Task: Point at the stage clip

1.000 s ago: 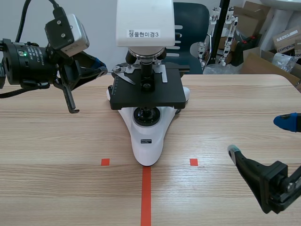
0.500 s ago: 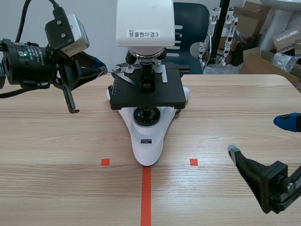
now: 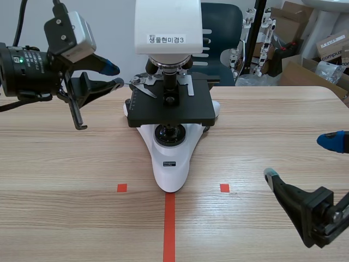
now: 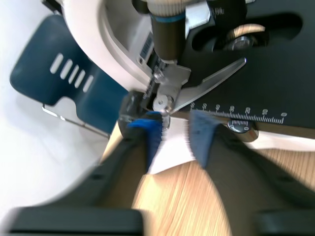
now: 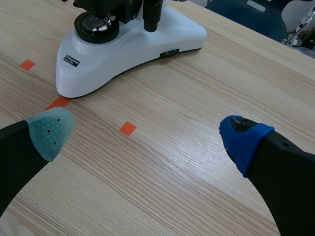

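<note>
A white microscope (image 3: 171,160) with a black stage (image 3: 180,109) stands at the table's middle. The silver stage clip (image 3: 143,88) lies on the stage's left rear; a second clip (image 3: 188,85) lies to its right. My left gripper (image 3: 114,76) hovers just left of the stage at clip height, open a little, with nothing between its fingers. In the left wrist view the clip (image 4: 209,84) lies just ahead of the left gripper (image 4: 174,132), beside the stage's ruler scale. My right gripper (image 3: 300,158) is held open above the table at the right, far from the microscope (image 5: 128,46).
A dark blue chair (image 3: 221,27) stands behind the table, and cardboard boxes (image 3: 322,52) are stacked at the back right. Orange-red tape marks (image 3: 169,224) lie in front of the microscope. Bare tabletop (image 3: 262,125) spreads to the microscope's right.
The left arm has stayed about in place, and its fingers have parted. The right arm has not moved.
</note>
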Robot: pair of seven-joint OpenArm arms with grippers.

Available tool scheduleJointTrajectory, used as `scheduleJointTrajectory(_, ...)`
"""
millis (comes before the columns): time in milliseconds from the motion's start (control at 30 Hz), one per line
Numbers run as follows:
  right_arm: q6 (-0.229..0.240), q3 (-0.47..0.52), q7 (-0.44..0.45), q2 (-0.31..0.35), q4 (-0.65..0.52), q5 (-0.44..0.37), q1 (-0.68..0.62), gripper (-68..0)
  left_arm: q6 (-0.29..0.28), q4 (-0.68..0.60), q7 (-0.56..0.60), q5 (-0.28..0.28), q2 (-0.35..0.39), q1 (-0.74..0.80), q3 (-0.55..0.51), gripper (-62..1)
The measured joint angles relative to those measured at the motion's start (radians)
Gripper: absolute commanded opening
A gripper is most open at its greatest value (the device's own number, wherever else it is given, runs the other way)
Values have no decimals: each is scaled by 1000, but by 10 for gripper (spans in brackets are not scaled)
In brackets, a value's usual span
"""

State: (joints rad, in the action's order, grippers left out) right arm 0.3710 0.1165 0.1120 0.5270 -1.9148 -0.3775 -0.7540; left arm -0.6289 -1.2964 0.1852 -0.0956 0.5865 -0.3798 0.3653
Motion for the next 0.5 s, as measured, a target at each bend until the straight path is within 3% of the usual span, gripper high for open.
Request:
scheduleJointTrajectory(67, 0, 0, 0, 0, 0, 0, 0, 4, 7, 0, 39, 49, 34, 5, 0, -90)
scheduleJointTrajectory(100, 0, 0, 0, 0, 0, 0, 0, 4, 19, -1, 52, 89, 54, 9, 0, -52)
scheduleJointTrajectory(167, 0, 0, 0, 0, 0, 0, 0, 4, 94, -2, 59, 181, 90, 25, 0, 14)
scheduleJointTrajectory(233, 0, 0, 0, 0, 0, 0, 0, 4, 159, -2, 67, 226, 126, 40, 0, 14)
scheduleJointTrajectory(500, 0, 0, 0, 0, 0, 0, 0, 4, 162, -2, 158, 407, 266, 111, 0, 14)
